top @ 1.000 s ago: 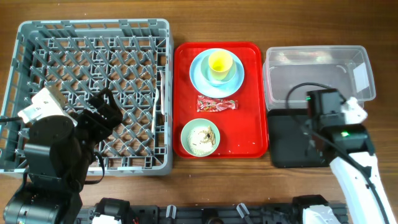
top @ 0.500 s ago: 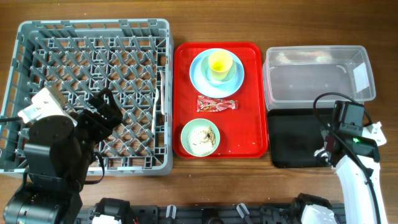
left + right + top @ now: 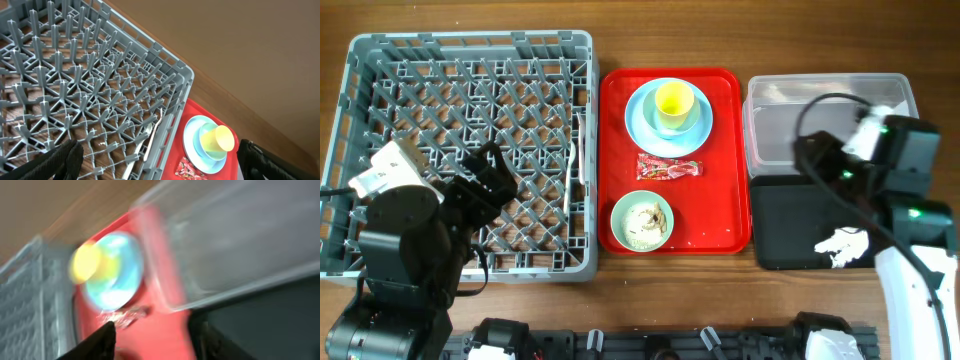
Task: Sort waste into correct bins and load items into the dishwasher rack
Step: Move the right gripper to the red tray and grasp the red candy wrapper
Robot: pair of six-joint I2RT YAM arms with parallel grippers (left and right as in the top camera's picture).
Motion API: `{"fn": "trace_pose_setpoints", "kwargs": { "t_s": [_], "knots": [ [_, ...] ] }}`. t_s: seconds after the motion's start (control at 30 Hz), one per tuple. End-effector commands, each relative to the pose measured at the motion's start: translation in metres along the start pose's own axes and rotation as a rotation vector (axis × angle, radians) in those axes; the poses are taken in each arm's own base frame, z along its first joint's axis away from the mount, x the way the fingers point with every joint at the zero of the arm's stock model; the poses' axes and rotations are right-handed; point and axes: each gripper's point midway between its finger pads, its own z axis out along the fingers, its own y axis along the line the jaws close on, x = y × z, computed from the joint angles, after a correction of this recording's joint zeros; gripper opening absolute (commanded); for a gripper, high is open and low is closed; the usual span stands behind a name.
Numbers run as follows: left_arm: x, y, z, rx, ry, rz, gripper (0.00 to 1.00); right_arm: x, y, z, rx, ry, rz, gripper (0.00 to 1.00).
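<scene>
The grey dishwasher rack (image 3: 470, 150) fills the left, and a white utensil (image 3: 576, 150) lies along its right side. My left gripper (image 3: 488, 182) hangs open over it, nothing between the fingers (image 3: 160, 156). On the red tray (image 3: 725, 200) sit a yellow cup (image 3: 673, 100) on a light blue plate (image 3: 642, 120), a red wrapper (image 3: 668, 168) and a pale green bowl (image 3: 642, 221) of whitish scraps. A crumpled white tissue (image 3: 842, 245) lies in the black tray (image 3: 790, 225). My right gripper (image 3: 807, 152) is open and empty above the clear tub (image 3: 830, 110), pointing left (image 3: 154, 336).
The right wrist view is motion-blurred but shows the cup (image 3: 86, 260), plate (image 3: 120, 275), wrapper (image 3: 125, 315) and tub wall (image 3: 240, 245). The clear tub and black tray stand side by side against the red tray's right edge. Bare wooden table lies beyond the rack's far edge (image 3: 240, 45).
The right gripper opened and let go of the tissue, which now lies in the black tray. The right arm then swung up and left over the clear tub. The left arm stayed still.
</scene>
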Motion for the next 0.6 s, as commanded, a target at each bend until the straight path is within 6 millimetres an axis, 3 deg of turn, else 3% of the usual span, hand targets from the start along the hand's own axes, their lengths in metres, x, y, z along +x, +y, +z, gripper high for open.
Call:
{"fn": "trace_pose_setpoints", "kwargs": {
  "t_s": [0.0, 0.03, 0.13, 0.2, 0.3, 0.37, 0.57],
  "knots": [
    [-0.004, 0.000, -0.002, -0.002, -0.016, -0.016, 1.00, 0.023, 0.053, 0.015, -0.134, 0.077, -0.192, 0.52],
    [-0.004, 0.000, -0.002, -0.002, -0.016, -0.016, 1.00, 0.029, 0.064, 0.023, -0.139, 0.087, -0.233, 0.52],
    [-0.004, 0.000, -0.002, -0.002, -0.016, -0.016, 1.00, 0.065, 0.103, 0.066, -0.136, 0.141, -0.393, 0.27],
    [-0.004, 0.000, -0.002, -0.002, -0.016, -0.016, 1.00, 0.084, 0.110, 0.097, -0.084, 0.160, -0.448, 0.24],
    [-0.004, 0.000, -0.002, -0.002, -0.016, -0.016, 0.99, 0.120, 0.113, 0.149, -0.059, 0.235, -0.456, 0.11],
    [-0.004, 0.000, -0.002, -0.002, -0.016, -0.016, 1.00, 0.136, 0.109, 0.173, -0.050, 0.272, -0.458, 0.08],
    [-0.004, 0.000, -0.002, -0.002, -0.016, -0.016, 1.00, 0.161, 0.086, 0.206, 0.011, 0.344, -0.440, 0.08]
  ]
}}
